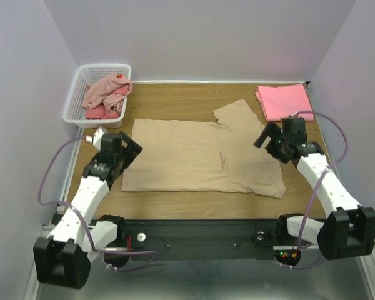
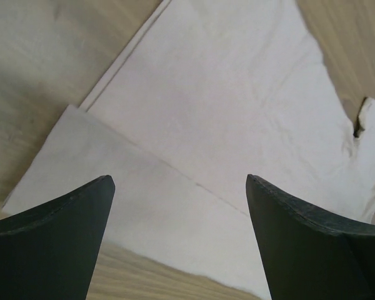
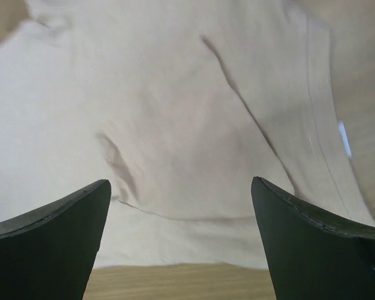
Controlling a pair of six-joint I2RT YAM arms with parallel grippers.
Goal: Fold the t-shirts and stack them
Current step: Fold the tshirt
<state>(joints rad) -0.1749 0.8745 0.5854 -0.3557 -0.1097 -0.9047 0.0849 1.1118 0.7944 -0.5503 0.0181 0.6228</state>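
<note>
Hovering over the big beige t-shirt (image 1: 200, 156), I have my left end effector (image 1: 130, 149) above its left edge and my right end effector (image 1: 267, 136) above its right side. Both are released, with the jaws wide apart and nothing between them. In each wrist view I look down between my own fingers at bare cloth.

The shirt lies spread across the middle of the surface (image 1: 175, 100), mostly flat. One sleeve pokes out on the far side, and a soft crease runs through the right half. My left wrist view shows a doubled layer at the near left corner, so I judge that side is partly turned in. The shirt as a whole is not a neat packet yet.

A salmon-pink t-shirt (image 1: 282, 101) sits folded at the far right corner. A dusty-pink one (image 1: 106, 87) and a red one (image 1: 100, 112) lie bunched in the white basket (image 1: 106, 67) at the far left.

I take the step in hand to be folding the beige shirt. Next I'd lower both end effectors to the cloth and pinch only its edge. They need to lift together so the fold lands straight and doesn't drag the layer underneath.
</note>
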